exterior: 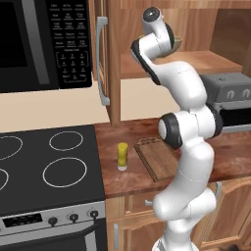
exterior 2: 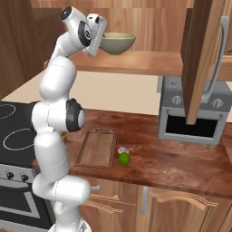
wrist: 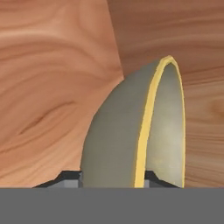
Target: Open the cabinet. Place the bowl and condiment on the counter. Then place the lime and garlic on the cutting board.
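While the arm reaches up into the open cabinet [exterior 2: 136, 63], the gripper [wrist: 113, 177] sits at the bowl [exterior 2: 117, 42] on the shelf, its two fingertips [wrist: 70, 178] straddling the bowl's wall and yellow rim, one on each side. Whether they press the wall or merely bracket it cannot be told. Far below the gripper, on the counter [exterior 2: 181, 163], the condiment bottle [exterior: 122, 156] stands upright beside the cutting board [exterior 2: 97, 147]. The lime [exterior 2: 123, 158] lies just off the board's side edge, touching the garlic [exterior 2: 121, 150] behind it. The cabinet door [exterior 2: 201, 59] hangs open over the toaster oven [exterior 2: 195, 113].
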Robot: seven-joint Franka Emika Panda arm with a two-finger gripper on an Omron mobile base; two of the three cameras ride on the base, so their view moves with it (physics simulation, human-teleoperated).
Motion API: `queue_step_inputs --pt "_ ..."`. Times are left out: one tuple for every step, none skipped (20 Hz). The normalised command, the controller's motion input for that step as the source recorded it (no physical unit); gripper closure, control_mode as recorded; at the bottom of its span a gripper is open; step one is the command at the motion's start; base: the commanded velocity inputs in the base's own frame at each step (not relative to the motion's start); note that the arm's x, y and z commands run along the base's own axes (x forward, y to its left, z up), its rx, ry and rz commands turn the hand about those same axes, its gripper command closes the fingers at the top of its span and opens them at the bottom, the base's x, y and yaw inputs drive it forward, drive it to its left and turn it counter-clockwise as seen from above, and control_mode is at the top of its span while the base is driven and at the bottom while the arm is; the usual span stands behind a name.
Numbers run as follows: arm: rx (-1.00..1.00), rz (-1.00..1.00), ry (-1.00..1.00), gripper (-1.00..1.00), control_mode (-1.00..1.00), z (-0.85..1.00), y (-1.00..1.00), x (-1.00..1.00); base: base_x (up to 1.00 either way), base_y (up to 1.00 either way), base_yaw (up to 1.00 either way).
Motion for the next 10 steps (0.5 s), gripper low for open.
queue_step_inputs --pt "0.0 -0.01 0.0 1.0 -1.0 -0.34 0.0 -0.48 0.0 0.0 0.0" --pt "0.0 -0.01 0.0 1.0 -1.0 -0.31 0.0 -0.58 0.0 0.0 0.0" --pt "0.0 -0.01 0.0 1.0 -1.0 -0.26 0.0 -0.66 0.0 0.0 0.0" --pt "0.0 -0.01 0.0 1.0 -1.0 -0.21 0.0 -0.84 0.0 0.0 0.0" --pt "0.0 -0.02 0.0 1.0 -1.0 -0.21 0.0 -0.98 0.0 0.0 0.0" --pt "0.0 -0.02 0.0 1.0 -1.0 -0.16 0.0 -1.0 0.0 0.0 0.0" --pt "0.0 -0.03 -0.01 1.0 -1.0 -0.17 0.04 -1.0 0.0 0.0 0.0" --pt "0.0 -0.04 -0.01 1.0 -1.0 -0.19 0.01 -1.0 0.0 0.0 0.0" --pt "0.0 -0.04 -0.01 1.0 -1.0 -0.21 0.04 -1.0 0.0 0.0 0.0" --pt "0.0 -0.04 -0.01 1.0 -1.0 -0.19 0.04 -1.0 0.0 0.0 0.0"
